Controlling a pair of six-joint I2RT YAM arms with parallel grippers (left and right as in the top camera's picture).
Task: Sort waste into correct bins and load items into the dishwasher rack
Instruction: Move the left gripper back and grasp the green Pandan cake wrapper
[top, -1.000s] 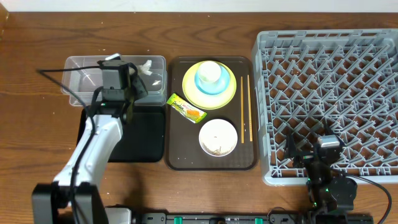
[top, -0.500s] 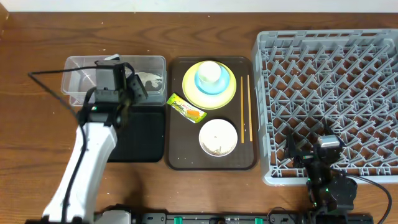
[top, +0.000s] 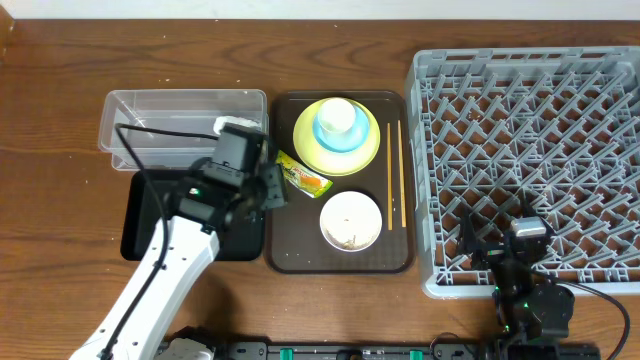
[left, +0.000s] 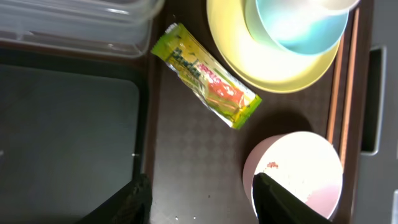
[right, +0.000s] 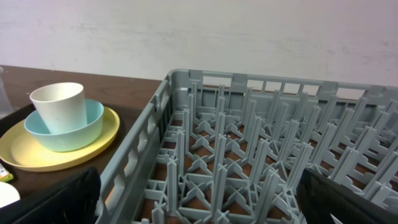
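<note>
The left end effector (left: 199, 183) hovered open, empty, over the brown tray's (left: 186, 149) left edge, near the wrapper (left: 205, 84). The right end effector (right: 196, 186) gaped wide and was apparently empty.

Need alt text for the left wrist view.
Yellow-green and orange snack wrapper lies on the brown tray, just ahead of the open, empty left tool. Plate with blue bowl upper right, white bowl lower right, black tray left.

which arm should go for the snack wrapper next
Left. The left gripper hangs open over the brown tray, with the snack wrapper just ahead of its fingers. The right gripper sits at the dishwasher rack's near edge, far from it.
</note>
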